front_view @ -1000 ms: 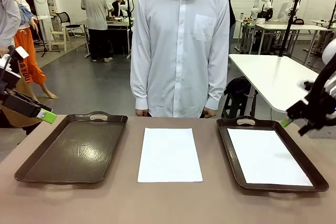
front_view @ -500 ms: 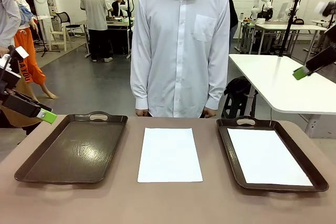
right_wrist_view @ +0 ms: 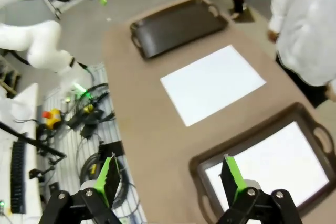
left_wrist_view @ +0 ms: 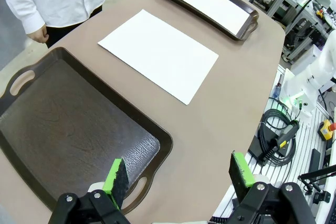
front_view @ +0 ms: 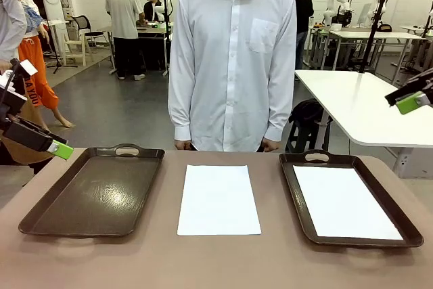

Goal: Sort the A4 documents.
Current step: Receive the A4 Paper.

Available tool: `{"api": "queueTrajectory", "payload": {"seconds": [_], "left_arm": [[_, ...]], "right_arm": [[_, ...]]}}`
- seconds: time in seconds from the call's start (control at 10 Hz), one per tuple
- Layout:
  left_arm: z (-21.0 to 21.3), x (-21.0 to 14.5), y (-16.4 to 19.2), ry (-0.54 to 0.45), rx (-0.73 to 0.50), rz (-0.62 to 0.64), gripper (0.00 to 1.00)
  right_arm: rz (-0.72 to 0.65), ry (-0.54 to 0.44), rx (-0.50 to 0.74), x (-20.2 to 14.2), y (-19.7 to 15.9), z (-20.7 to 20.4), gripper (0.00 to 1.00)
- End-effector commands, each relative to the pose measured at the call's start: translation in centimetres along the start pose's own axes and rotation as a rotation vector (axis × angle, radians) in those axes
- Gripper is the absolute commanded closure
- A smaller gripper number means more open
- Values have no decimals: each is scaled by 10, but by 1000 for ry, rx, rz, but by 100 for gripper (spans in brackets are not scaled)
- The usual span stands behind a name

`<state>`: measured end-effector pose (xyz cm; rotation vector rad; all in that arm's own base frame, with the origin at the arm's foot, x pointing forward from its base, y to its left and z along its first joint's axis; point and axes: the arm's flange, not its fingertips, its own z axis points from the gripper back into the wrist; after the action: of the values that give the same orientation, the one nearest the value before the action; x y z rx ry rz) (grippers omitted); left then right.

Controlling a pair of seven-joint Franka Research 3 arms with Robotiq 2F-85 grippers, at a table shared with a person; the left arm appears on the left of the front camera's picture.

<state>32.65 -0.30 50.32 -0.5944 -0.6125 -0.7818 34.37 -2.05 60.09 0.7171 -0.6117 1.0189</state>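
Now flat inside the right-hand tray [front_view: 292,191], one of the A4 documents [front_view: 345,202] lies released as the robot's right gripper [right_wrist_view: 170,178] pulls away. A second ago its green pads hung low beside the tray's far right corner. It has since swung up and out and now sits high at the right edge of the front view, jaws spread wide and holding nothing. That reads as one sheet filed and the arm clearing off.

A second sheet [front_view: 218,199] waits on the bare brown table [front_view: 216,265], squarely between the two trays and touching neither, its position unchanged. Judging by the layout, it is next to be sorted, probably into the left-hand tray [front_view: 95,194]. That tray is dark brown, handled at both ends, and holds nothing. The right-hand tray carries its white paper lying straight, with a margin of brown showing on every side.

The left gripper [left_wrist_view: 179,171] hovers high off the left side of the empty tray, jaws likewise spread and empty, where it was a second ago. Across the table a person in a white shirt [front_view: 233,59] stands with hands [front_view: 181,145] down at the far edge, touching no paper.
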Motion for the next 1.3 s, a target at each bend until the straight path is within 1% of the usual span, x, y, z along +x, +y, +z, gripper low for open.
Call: {"api": "queueTrajectory", "payload": {"seconds": [0.0, 0.3, 0.6, 0.9, 1.2], "left_arm": [[1, 0, 2, -16, -16, -18, 0], [1, 0, 2, -16, -16, -18, 0], [1, 0, 2, -16, -16, -18, 0], [1, 0, 2, -16, -16, -18, 0], [1, 0, 2, -16, -16, -18, 0]], "right_arm": [[-69, -14, 55, -18, 1, -12, 0], [-121, 44, 56, -31, -8, -32, 0], [-73, 91, 110, -34, -4, -45, 0], [-56, 116, 132, -35, -3, -47, 0], [-93, 132, 147, -38, -10, -47, 0]]}}
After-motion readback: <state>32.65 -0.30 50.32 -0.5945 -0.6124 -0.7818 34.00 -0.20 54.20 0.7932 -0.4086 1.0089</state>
